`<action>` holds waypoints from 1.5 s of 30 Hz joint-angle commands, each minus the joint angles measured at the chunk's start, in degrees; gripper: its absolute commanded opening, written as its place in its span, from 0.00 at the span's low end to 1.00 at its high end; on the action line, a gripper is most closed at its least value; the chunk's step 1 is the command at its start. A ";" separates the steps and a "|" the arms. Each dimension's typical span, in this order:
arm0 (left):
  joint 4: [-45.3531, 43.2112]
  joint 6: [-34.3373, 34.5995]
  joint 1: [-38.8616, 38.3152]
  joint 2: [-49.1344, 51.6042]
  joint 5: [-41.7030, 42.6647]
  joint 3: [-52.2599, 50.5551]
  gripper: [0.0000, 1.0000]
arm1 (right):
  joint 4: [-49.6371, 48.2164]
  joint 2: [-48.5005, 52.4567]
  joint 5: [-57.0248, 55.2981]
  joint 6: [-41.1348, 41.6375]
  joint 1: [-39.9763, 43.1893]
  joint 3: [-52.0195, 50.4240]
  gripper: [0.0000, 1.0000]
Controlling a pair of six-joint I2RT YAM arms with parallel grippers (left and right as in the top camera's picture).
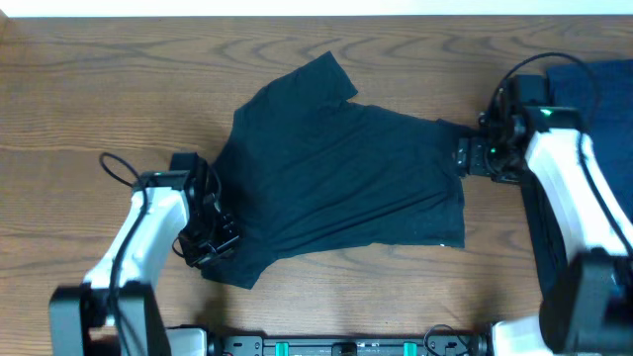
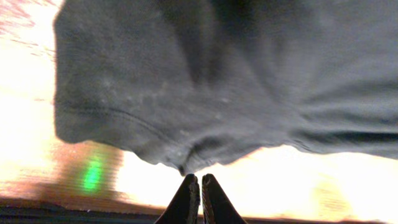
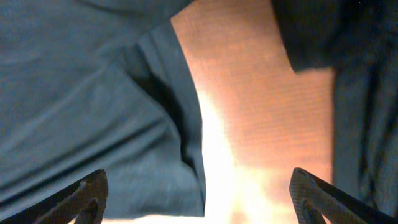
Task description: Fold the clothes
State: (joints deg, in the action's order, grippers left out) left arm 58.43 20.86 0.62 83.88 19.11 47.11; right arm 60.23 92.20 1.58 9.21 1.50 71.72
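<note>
Overhead first: the black T-shirt [image 1: 346,178] lies spread mid-table [image 1: 99,79]. Its long axis runs 9 to 3 o'clock, with one sleeve poking toward 12 and the other down at 7. My left gripper [image 1: 213,240] sits at that 7 o'clock sleeve, and my right gripper [image 1: 465,156] is at the 3 o'clock edge. A navy garment [image 1: 593,94] waits at the far right, under the right arm.

Left wrist now: the left gripper [image 2: 200,186] has its fingers pressed together. The T-shirt [image 2: 217,81] lies at 12 o'clock from them, its edge puckered right at the tips. I'd call that shut and empty.

Right wrist: the right gripper [image 3: 199,186] is spread wide and holding nothing. The T-shirt [image 3: 81,93] lies toward 10 o'clock, with bare table [image 3: 249,93] dead ahead at 12. The navy garment [image 3: 367,93] is off at 2.

My read: the left arm is nearer the sleeve and the right arm nearer the hem. A fold along that 9-to-3 axis would start from the left side.
</note>
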 commanded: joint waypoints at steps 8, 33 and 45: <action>2.14 -0.87 -0.07 -5.64 -0.74 0.70 0.17 | 9.75 -5.09 4.48 8.57 -0.11 -4.76 0.86; -0.26 -0.90 -0.07 -5.64 -0.76 -0.13 0.46 | -16.87 -4.74 6.73 24.02 -2.08 -28.37 0.67; -0.68 -0.87 -0.07 -5.64 -0.79 -0.13 0.51 | -18.32 -3.67 3.76 25.51 -4.90 -29.97 0.53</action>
State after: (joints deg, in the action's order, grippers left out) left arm 57.80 20.53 0.62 78.43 18.92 47.22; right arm 42.26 87.92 6.74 33.74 -2.76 42.89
